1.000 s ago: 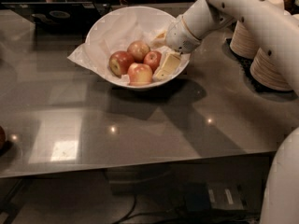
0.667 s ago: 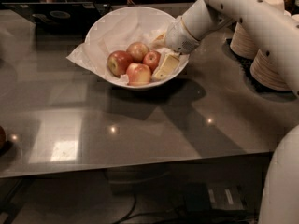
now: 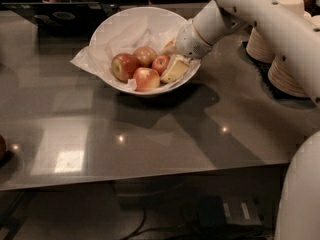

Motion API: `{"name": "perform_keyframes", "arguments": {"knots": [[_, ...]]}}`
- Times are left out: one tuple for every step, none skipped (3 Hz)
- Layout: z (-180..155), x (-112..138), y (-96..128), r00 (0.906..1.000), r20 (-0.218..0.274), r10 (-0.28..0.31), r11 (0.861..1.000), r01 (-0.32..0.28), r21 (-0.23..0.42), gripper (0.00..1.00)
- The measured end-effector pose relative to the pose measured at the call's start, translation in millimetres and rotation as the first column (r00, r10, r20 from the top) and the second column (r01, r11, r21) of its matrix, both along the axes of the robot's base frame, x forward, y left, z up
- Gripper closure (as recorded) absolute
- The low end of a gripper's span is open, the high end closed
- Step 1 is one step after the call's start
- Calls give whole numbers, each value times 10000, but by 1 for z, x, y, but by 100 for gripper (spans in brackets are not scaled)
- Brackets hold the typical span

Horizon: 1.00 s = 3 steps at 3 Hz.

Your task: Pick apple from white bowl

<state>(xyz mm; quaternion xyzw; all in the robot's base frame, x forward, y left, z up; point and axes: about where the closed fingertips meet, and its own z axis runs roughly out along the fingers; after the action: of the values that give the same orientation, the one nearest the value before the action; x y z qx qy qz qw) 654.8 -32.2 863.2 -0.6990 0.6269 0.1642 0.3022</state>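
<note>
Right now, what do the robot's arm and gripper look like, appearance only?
The arm is a thick, smooth white tube with small dark dots along its shell and a ringed wrist. The gripper, also white, sits inside the wide white paper-lined bowl beside the small red apple. No cables show.

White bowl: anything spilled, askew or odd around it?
Only the crumpled paper liner: one corner hangs over the white bowl's left rim onto the table. The other apples all sit inside, as does the small red apple beside the pincer, which is low in the bowl's right side. Nothing spilled.
</note>
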Motion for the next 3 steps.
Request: {"name": "perform_keyframes", "arguments": {"knots": [[0, 0, 0, 10000, -2, 2, 10000, -2, 4, 100], [0, 0, 1, 10000, -14, 15, 10000, -15, 30, 100], [18, -8, -1, 9999, 142, 15, 9994, -20, 357, 100]]}}
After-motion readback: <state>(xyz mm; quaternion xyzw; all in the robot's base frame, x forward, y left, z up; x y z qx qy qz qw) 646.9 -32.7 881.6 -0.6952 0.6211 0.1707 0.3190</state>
